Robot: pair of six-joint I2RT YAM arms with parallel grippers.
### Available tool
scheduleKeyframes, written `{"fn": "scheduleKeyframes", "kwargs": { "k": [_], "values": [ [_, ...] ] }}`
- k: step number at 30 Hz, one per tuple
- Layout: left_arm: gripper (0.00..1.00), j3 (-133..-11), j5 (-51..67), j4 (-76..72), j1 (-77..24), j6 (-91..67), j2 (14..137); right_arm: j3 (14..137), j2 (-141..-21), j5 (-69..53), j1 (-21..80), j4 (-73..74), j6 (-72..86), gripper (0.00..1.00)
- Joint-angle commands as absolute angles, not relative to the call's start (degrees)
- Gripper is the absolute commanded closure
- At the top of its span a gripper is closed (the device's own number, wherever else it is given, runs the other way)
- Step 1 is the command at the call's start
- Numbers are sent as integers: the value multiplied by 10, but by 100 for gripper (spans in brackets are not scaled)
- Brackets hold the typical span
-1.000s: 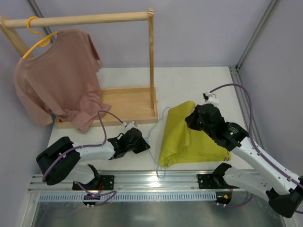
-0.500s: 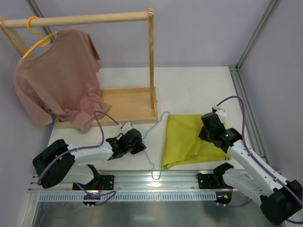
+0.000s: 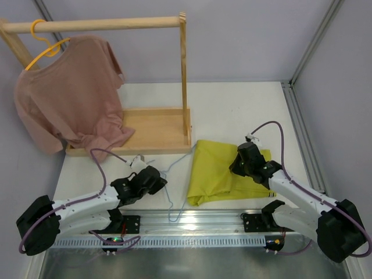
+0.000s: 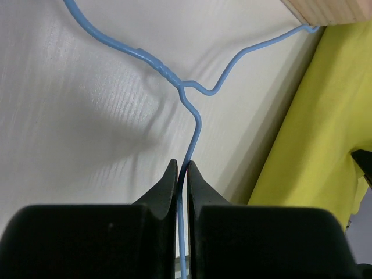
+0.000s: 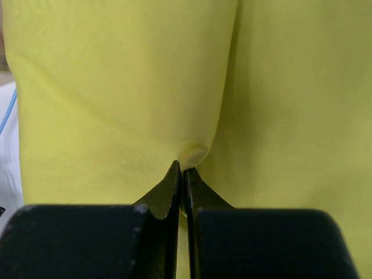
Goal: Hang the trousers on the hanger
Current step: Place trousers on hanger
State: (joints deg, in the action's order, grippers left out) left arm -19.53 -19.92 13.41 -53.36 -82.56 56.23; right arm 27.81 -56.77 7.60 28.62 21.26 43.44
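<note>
Trousers [image 3: 224, 171] lay on the surface [image 3: 232, 110], not yet hung; left claw [image 4: 181, 168] pinched the hanger [image 4: 199, 123], right claw [image 5: 181, 168] gripped the cloth.

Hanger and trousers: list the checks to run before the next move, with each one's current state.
1. Left gripper shut on the hanger wire: ok.
2. Right gripper pinching a fold of the trousers: ok.
3. Trousers draped over the hanger: not ok; they lie folded on the table.
4. Hanger free of the rack base: cannot tell; the wire runs right up to its corner.
5. Pink shirt out of the way: ok, hanging at far left.
</note>
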Motion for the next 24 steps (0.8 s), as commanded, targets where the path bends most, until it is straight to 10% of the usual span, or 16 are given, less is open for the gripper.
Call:
{"fn": "scheduleKeyframes", "kwargs": {
  "k": [1,24],
  "values": [
    [100,-178,-280,166,-527,-843,534,300,-583,60,307,137,441,96],
    [100,-257,-274,-42,-647,-979,830,496,-495,165,284,415,331,96]
  ]
}}
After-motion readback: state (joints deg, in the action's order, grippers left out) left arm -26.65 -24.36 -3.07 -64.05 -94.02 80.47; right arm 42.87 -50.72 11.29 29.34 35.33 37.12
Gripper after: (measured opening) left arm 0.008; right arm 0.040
